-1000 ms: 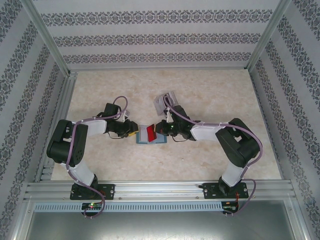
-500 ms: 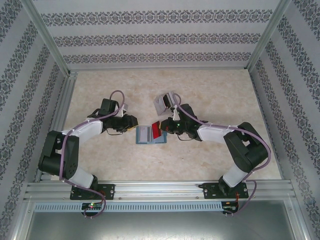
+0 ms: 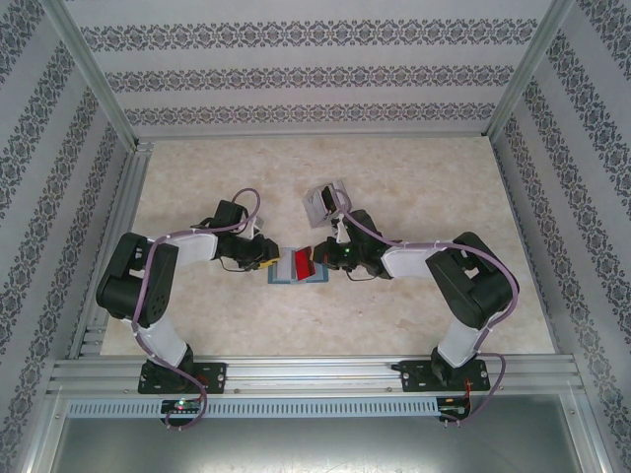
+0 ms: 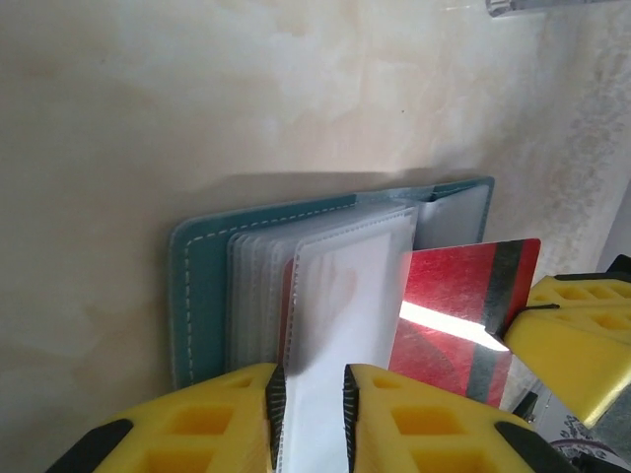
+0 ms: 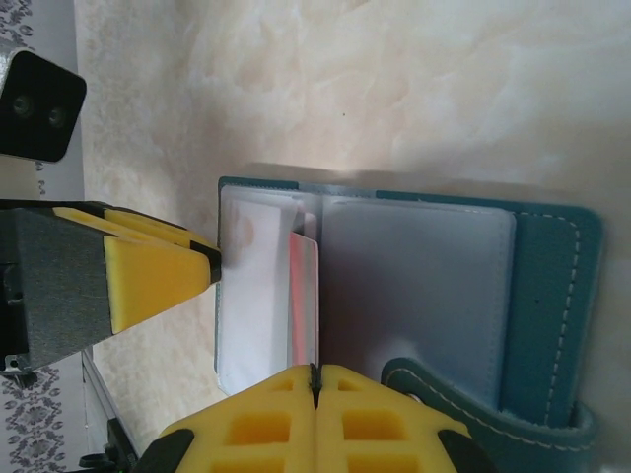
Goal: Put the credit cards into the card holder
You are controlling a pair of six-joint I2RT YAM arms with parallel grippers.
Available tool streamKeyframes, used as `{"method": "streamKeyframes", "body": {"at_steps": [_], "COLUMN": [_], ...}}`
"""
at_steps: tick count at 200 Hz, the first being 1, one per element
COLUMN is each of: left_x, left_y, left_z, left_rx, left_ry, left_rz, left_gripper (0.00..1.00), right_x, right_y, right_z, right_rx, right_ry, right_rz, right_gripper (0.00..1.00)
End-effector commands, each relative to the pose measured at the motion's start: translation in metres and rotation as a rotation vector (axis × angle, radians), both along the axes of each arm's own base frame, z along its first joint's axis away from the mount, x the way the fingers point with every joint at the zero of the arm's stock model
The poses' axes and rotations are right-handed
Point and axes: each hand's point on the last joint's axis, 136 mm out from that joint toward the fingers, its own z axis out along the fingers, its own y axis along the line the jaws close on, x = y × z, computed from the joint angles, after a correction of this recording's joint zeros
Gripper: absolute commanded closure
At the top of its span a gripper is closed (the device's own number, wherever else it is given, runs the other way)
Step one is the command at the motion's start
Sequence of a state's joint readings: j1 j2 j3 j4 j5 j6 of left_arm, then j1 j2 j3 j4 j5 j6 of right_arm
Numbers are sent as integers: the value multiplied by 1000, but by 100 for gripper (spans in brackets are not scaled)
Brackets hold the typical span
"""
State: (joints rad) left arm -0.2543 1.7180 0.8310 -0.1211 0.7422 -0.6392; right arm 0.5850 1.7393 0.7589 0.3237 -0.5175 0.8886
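Note:
The teal card holder (image 3: 283, 277) lies open on the table between both arms, its clear sleeves fanned out (image 4: 202, 286) (image 5: 552, 296). My left gripper (image 3: 266, 260) (image 4: 314, 379) sits at its left edge, fingers still partly open around one clear sleeve. My right gripper (image 3: 317, 260) (image 5: 315, 370) is shut on a red credit card (image 4: 454, 315) with a dark stripe. That card (image 5: 304, 296) stands on edge with its far end at the holder's fold, beside that sleeve. Another red card shows inside a sleeve behind that one.
A clear slotted stand (image 3: 323, 202) with more cards stands just beyond the right gripper. The holder's strap (image 5: 493, 404) curls up near my right fingers. Metal frame rails and patterned walls enclose the pale marble tabletop (image 3: 424, 187).
Half a second ago my left gripper was drawn back off the holder and the red card hung at its right edge. Both have closed in again, the card now over the holder's middle.

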Motion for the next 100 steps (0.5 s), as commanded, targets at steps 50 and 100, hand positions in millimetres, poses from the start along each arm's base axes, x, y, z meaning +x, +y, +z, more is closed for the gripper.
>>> {"method": "streamKeyframes", "body": {"at_steps": [50, 100], "left_x": [-11, -12], "left_y": [0, 2], "left_z": [-19, -15], "left_rx": [16, 26], "left_ry": [29, 21], "left_rz": [-19, -17], "left_gripper": [78, 79], "right_x": [11, 19], "right_y": [9, 20], "right_z": [-8, -6], "right_rx": [17, -4], "right_ry": [-3, -43], "right_rz": [1, -11], "right_gripper": [100, 100]}}
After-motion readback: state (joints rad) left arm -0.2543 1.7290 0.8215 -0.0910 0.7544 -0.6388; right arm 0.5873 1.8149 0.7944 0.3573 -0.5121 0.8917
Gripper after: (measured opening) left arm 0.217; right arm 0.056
